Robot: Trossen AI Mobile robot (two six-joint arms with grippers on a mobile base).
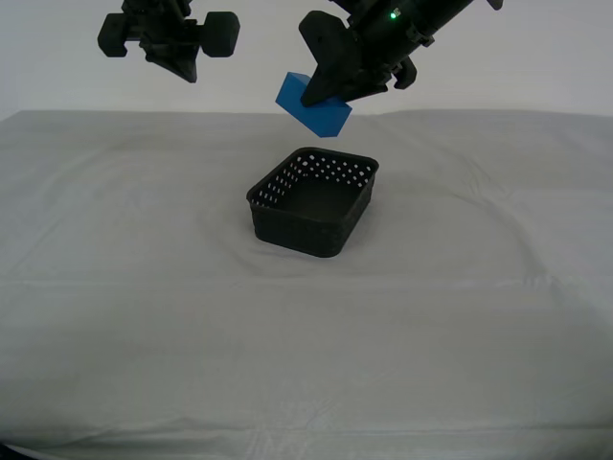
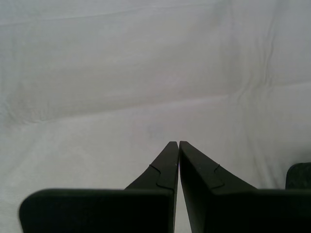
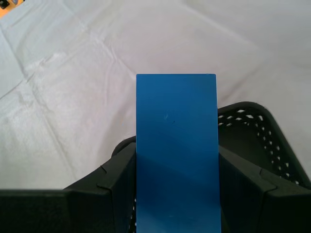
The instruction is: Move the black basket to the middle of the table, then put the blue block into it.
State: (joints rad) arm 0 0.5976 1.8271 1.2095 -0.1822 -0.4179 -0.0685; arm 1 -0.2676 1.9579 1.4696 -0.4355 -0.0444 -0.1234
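Note:
The black basket (image 1: 314, 202) stands near the middle of the table (image 1: 115, 287), open side up, with nothing visible in it. My first gripper (image 1: 321, 96) is shut on the blue block (image 1: 312, 104) and holds it tilted in the air just above the basket's far rim. In the first wrist view the block (image 3: 176, 150) sits between the fingers (image 3: 116, 179), with the basket (image 3: 257, 136) below and beside it. My second gripper (image 2: 178, 143) is shut and empty, high above bare cloth; it is the arm at the exterior view's upper left (image 1: 182, 57).
The cloth has soft wrinkles around the basket. A dark edge (image 2: 299, 175) shows at the border of the second wrist view. A small orange patch (image 3: 6, 5) lies beyond the cloth in the first wrist view.

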